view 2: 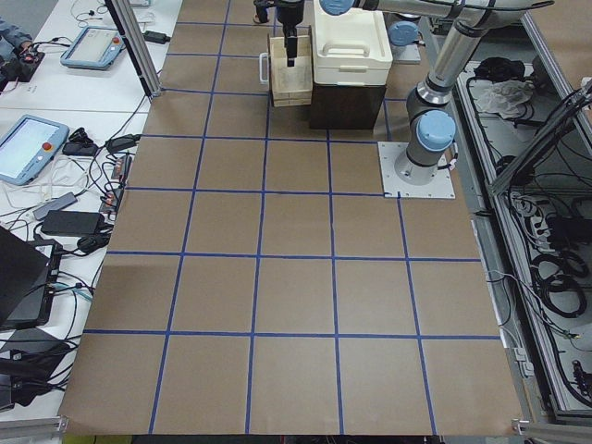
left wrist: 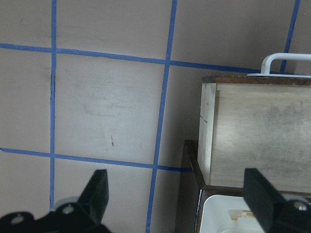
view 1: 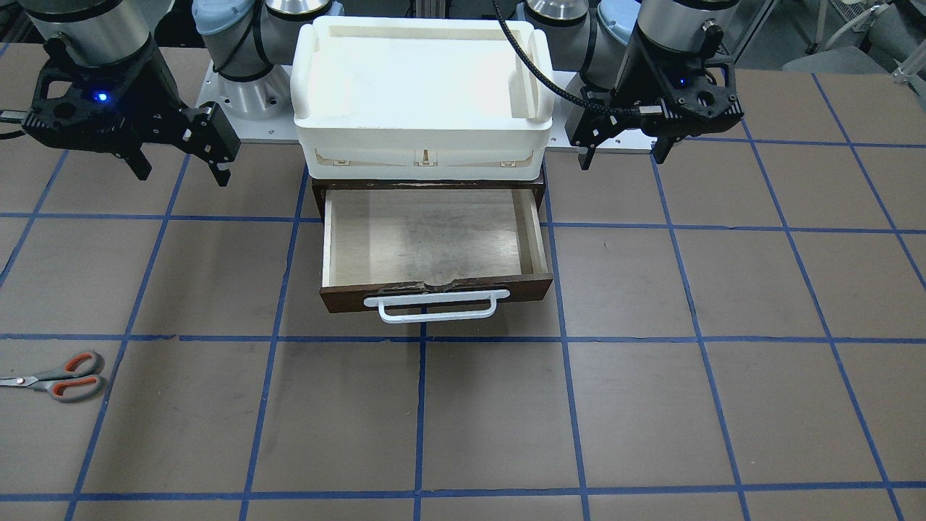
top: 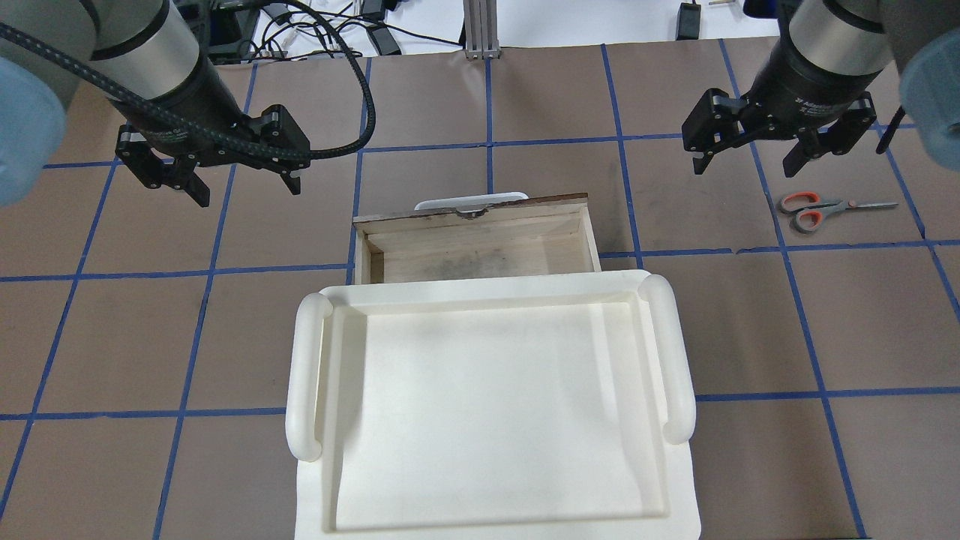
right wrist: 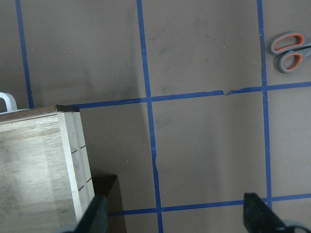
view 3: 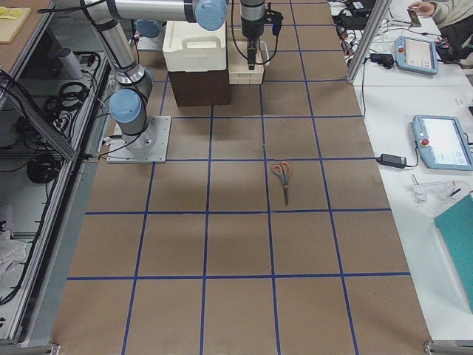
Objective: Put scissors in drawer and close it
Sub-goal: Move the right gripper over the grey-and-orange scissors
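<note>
The scissors (view 1: 61,378) lie flat on the table, far to my right, blades pointing away from the drawer; they also show in the overhead view (top: 814,210), the exterior right view (view 3: 283,177) and the right wrist view (right wrist: 289,51). The drawer (view 1: 427,239) is pulled out and its pale wood inside is bare, with its white bar handle (view 1: 434,307) in front; it also shows in the overhead view (top: 480,251). My right gripper (top: 745,166) is open and empty, hovering between drawer and scissors. My left gripper (top: 247,191) is open and empty, left of the drawer.
A white plastic tray (top: 307,375) sits on top of the dark cabinet (view 1: 318,195) that holds the drawer. Blue tape lines grid the brown table. Side tables with tablets (view 3: 442,140) and cables stand past the table's edge.
</note>
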Tool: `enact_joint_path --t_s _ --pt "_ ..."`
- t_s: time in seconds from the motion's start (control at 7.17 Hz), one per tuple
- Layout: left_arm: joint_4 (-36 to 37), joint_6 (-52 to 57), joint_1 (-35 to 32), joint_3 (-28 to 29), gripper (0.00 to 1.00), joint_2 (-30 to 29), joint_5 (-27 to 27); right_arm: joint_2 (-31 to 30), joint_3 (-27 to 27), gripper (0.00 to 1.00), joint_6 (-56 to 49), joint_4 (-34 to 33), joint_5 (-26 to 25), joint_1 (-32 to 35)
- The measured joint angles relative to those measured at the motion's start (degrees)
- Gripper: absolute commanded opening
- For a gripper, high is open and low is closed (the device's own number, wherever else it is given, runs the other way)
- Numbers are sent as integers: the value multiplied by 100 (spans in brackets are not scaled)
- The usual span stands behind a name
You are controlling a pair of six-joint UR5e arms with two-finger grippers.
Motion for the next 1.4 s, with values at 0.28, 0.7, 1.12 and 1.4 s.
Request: enact_joint_path --t_s 0.28,0.7,1.12,1.4 --pt "-4 1 0 0 100 0 0 17 -1 100 12 -14 12 -15" --pt "-4 -1 -3 0 100 0 0 24 -32 100 -110 -51 79 -78" --pt "-2 3 -4 0 100 0 0 190 -77 100 -1849 -328 83 -887" --pt "-4 3 -3 0 100 -1 0 583 -137 100 -3648 -698 44 -1511"
